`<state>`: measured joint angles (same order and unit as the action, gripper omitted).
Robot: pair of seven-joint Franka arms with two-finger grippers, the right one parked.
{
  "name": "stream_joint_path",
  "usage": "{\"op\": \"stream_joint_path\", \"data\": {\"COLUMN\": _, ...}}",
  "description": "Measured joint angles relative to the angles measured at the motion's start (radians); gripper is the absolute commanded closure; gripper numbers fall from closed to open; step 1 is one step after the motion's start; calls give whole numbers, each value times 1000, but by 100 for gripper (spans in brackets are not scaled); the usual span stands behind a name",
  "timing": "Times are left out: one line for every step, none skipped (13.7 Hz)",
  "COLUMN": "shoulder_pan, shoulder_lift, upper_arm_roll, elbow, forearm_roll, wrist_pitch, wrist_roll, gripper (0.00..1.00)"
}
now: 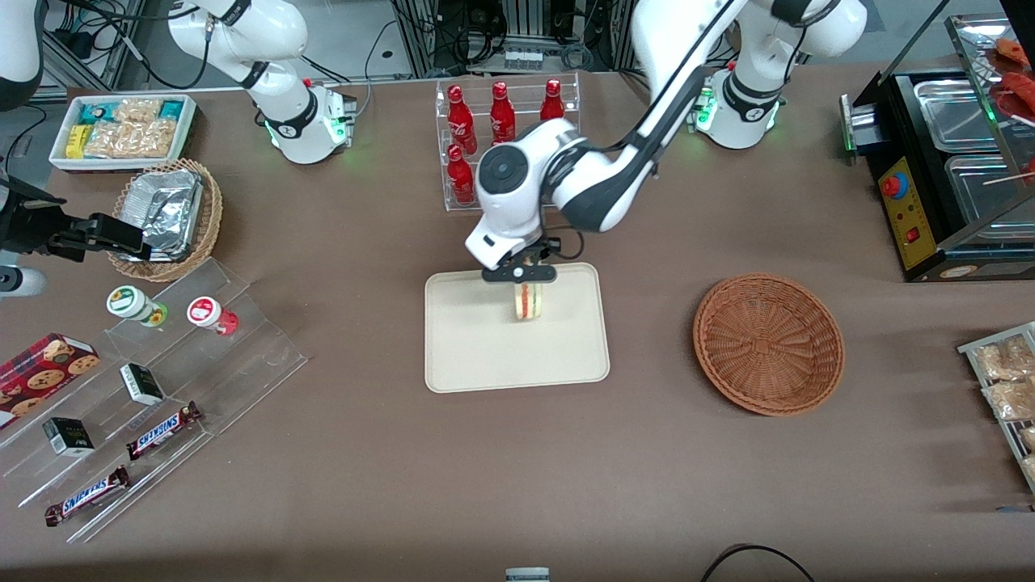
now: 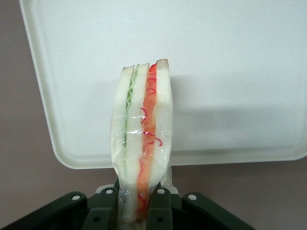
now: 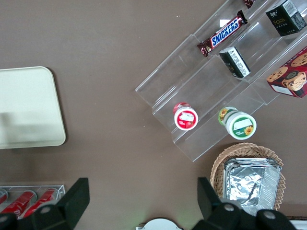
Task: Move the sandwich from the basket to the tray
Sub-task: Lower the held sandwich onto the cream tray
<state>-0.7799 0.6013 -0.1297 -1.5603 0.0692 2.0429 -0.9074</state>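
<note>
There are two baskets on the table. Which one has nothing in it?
The reddish-brown basket toward the working arm's end has nothing in it. The tan basket holds a foil container. The gripper holds the sandwich over the tray.

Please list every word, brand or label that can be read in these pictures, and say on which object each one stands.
"SNICKERS": two bars on the clear stand.
Dark boxes, cups, red bottles: print too small to read.
The gripper holds the sandwich over the tray; these three bear no text.
</note>
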Motion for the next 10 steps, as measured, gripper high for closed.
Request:
{"op": "stream_joint_path", "data": {"shoulder_pan": -4, "shoulder_lift": 26, "upper_arm_roll": 0, "elbow": 14, "forearm_roll": 8, "wrist_pitch": 9, "wrist_roll": -4, "gripper": 96}}
{"op": "stream_joint_path", "data": {"shoulder_pan": -7, "shoulder_lift": 45, "upper_arm_roll": 0, "elbow": 22, "forearm_roll": 11, "wrist_pitch": 26, "wrist_roll": -5, "gripper": 96}}
{"op": "stream_joint_path", "data": {"shoulder_pan": -8, "shoulder_lift": 61, "upper_arm_roll": 0, "elbow": 23, "forearm_roll": 12, "wrist_pitch": 48, "wrist_roll": -7, "gripper": 96}}
{"op": "stream_joint_path", "data": {"shoulder_pan": -9, "shoulder_lift": 74, "upper_arm_roll": 0, "elbow": 24, "forearm_roll": 12, "wrist_pitch": 62, "wrist_roll": -13, "gripper": 96}}
{"op": "stream_joint_path", "data": {"shoulder_pan": -10, "shoulder_lift": 83, "upper_arm_roll": 0, "elbow": 25, "forearm_roll": 13, "wrist_pitch": 69, "wrist_roll": -23, "gripper": 96}}
{"op": "stream_joint_path", "data": {"shoulder_pan": -11, "shoulder_lift": 87, "upper_arm_roll": 0, "elbow": 26, "forearm_roll": 14, "wrist_pitch": 72, "wrist_roll": -28, "gripper": 96}}
{"op": "stream_joint_path", "data": {"shoulder_pan": -11, "shoulder_lift": 90, "upper_arm_roll": 0, "elbow": 27, "forearm_roll": 15, "wrist_pitch": 78, "wrist_roll": -32, "gripper": 96}}
{"op": "stream_joint_path", "data": {"shoulder_pan": -11, "shoulder_lift": 92, "upper_arm_roll": 1, "elbow": 27, "forearm_roll": 15, "wrist_pitch": 89, "wrist_roll": -33, "gripper": 96}}
{"op": "stream_joint_path", "data": {"shoulder_pan": -11, "shoulder_lift": 95, "upper_arm_roll": 2, "elbow": 27, "forearm_roll": 16, "wrist_pitch": 98, "wrist_roll": -33, "gripper": 96}}
{"op": "stream_joint_path", "data": {"shoulder_pan": -11, "shoulder_lift": 97, "upper_arm_roll": 3, "elbow": 27, "forearm_roll": 17, "wrist_pitch": 103, "wrist_roll": -33, "gripper": 96}}
